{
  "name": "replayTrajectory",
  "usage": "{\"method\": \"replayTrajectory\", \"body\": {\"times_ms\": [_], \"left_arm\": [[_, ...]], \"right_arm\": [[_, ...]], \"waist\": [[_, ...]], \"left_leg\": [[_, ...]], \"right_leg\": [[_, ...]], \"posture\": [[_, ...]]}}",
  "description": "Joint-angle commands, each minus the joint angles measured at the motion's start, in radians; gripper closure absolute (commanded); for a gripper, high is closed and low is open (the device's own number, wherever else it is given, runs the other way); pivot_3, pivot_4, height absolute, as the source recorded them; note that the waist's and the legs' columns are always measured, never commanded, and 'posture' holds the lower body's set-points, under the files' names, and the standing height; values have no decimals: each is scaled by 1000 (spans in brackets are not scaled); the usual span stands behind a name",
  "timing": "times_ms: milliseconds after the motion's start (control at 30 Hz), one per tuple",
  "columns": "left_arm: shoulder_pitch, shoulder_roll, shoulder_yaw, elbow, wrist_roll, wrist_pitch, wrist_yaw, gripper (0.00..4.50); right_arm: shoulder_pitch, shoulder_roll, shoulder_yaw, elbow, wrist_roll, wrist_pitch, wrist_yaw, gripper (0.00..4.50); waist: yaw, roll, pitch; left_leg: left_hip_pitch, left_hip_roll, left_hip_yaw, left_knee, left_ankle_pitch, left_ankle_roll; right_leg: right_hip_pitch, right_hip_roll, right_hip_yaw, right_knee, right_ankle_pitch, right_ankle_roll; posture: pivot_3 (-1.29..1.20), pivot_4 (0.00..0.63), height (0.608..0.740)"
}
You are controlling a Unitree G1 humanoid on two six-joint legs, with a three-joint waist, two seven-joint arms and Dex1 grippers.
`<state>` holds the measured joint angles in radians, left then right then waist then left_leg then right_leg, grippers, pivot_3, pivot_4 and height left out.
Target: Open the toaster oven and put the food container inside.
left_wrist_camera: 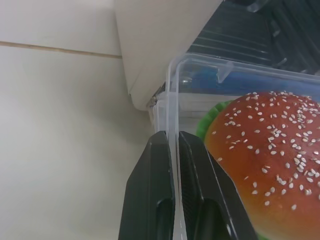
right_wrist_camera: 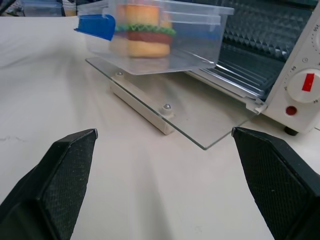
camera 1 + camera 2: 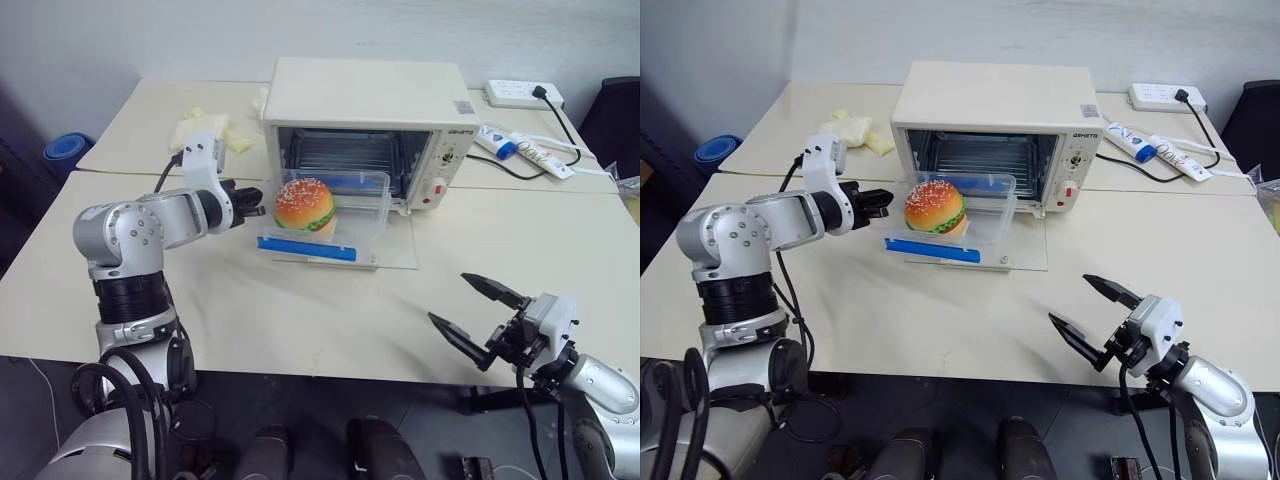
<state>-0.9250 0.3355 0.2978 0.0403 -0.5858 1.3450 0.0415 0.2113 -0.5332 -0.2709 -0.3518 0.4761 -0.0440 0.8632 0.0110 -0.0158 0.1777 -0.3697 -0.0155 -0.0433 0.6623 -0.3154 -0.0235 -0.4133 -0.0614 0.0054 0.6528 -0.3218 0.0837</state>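
Cream-white boxy toaster oven (image 3: 365, 120) sits upper centre of the head views, on the pale tabletop (image 3: 300, 310). Its glass door (image 2: 200, 112) is dropped flat toward the viewer; wire rack visible inside, knobs and red button on the right panel.

Clear shallow plastic food container (image 3: 345, 215) with blue strips, holding a sesame-bun burger (image 3: 304, 205), is centre frame. In the right wrist view it hangs clear above the open glass door, just in front of the oven mouth, not yet inside the cavity.

Left gripper (image 3: 250, 205), left of centre, black fingers (image 1: 150, 190) pinched together on the container's thin left wall; the left wrist view shows the clear rim running between the two pads, burger just beyond. Container is level or nearly so.

Right gripper (image 3: 478, 310), lower right of frame, fingers spread wide apart, nothing between them. It hangs over the front part of the table, well apart from the oven and container.

White power strip (image 3: 522, 94) with a black cord, upper right. Pale yellow plastic bags (image 3: 210, 128), upper left behind the left arm.
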Motion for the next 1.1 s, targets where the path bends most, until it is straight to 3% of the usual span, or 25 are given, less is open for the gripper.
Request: {"method": "replayTrajectory", "body": {"times_ms": [33,333,433,500,567,733,867,933,1100], "left_arm": [[-44,-18,-22,-8,40,-71,-4,4194],[-5,-36,37,-64,19,-117,-50,1629],[96,108,10,-128,-33,-111,-249,1629],[202,233,-12,-156,-51,-182,-427,1611],[297,340,-29,-141,-38,-296,-594,2004],[406,465,-88,-72,33,-536,-827,3365],[500,405,-111,-147,-8,-632,-922,4500],[527,374,-143,-160,9,-674,-938,4500],[512,244,-195,-84,59,-745,-875,4500]], "right_arm": [[-5,8,1,-42,5,-11,-21,0],[-47,-12,25,-69,32,37,-45,0],[-70,-59,36,-111,69,134,-36,0],[-84,-103,58,-123,74,263,-67,382],[-104,-137,87,-128,82,349,-72,877],[-211,-148,201,-132,54,436,-66,2600],[-343,-79,315,-94,-7,448,-108,4018],[-405,-40,348,-53,-68,416,-141,4491],[-522,42,387,69,-161,387,-202,4491]], "waist": [[3,0,0],[1,0,0],[-13,1,0],[-24,1,0],[-25,1,0],[-7,2,1],[1,2,1],[0,2,1],[3,2,1]], "left_leg": [[0,0,0,0,0,0],[0,0,0,0,0,0],[0,1,0,0,0,0],[2,1,2,-2,0,-1],[2,3,1,-2,1,-2],[1,2,-2,-1,0,-1],[0,1,-2,-1,-1,2],[-1,2,-2,-1,-2,2],[-2,1,-2,-1,-2,3]], "right_leg": [[0,0,0,0,0,0],[0,0,0,0,0,0],[0,1,0,0,0,0],[0,1,1,0,0,0],[0,2,1,0,-1,-2],[1,1,0,-2,-2,-3],[2,-1,0,-5,-2,-3],[1,-1,0,-6,-1,-3],[1,0,-1,-6,-1,-2]], "posture": [[0,150,740],[0,150,740],[0,150,740],[0,150,740],[0,150,740],[0,150,740],[0,150,740],[0,150,740],[0,150,740]]}}
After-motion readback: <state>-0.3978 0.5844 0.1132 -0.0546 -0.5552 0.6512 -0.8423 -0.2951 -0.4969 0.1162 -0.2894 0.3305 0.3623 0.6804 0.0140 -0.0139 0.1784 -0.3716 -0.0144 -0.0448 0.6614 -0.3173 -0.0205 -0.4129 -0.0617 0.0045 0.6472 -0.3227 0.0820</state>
